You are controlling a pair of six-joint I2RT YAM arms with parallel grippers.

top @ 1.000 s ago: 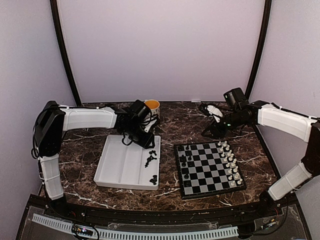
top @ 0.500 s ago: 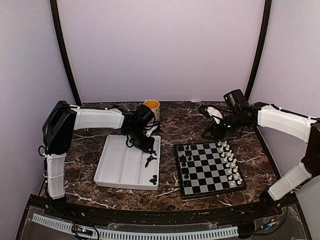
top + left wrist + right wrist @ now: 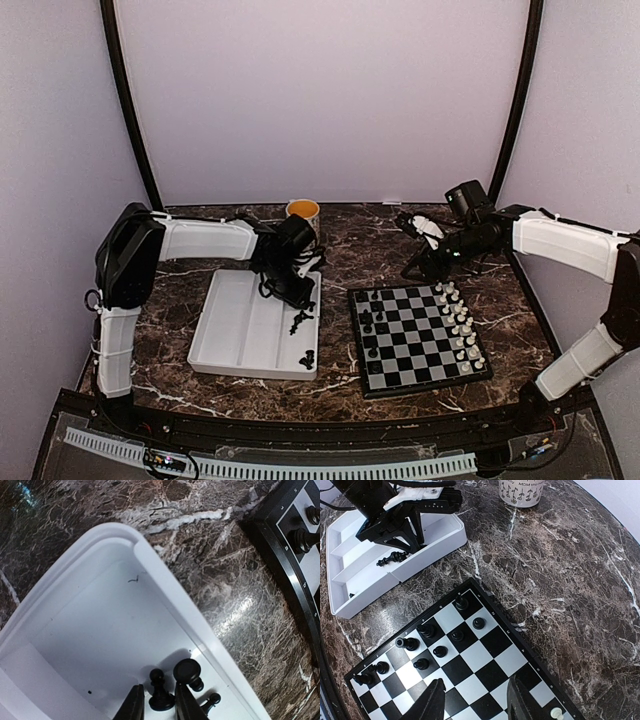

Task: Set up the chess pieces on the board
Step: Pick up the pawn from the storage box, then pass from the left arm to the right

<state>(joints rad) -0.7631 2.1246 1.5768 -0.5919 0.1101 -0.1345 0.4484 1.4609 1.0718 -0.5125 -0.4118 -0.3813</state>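
Table (image 3: 170,290) has the tray (image 3: 235,330) just left of the board (image 3: 415,345). My right claw (image 3: 476,690) hangs part open and empty by the board's far edge. The left claw (image 3: 300,299) is down in the tray, fingers close either side of a black pawn (image 3: 159,687), but I can't tell if it's pinched. White men (image 3: 462,325) line the board's right side, with a few black men (image 3: 368,320) on its left.

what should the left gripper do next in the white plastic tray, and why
Probably close on the small glossy black pawn and lift it: the left gripper straddles it in the white plastic tray, and the black and silver-grey chessboard has bare squares.
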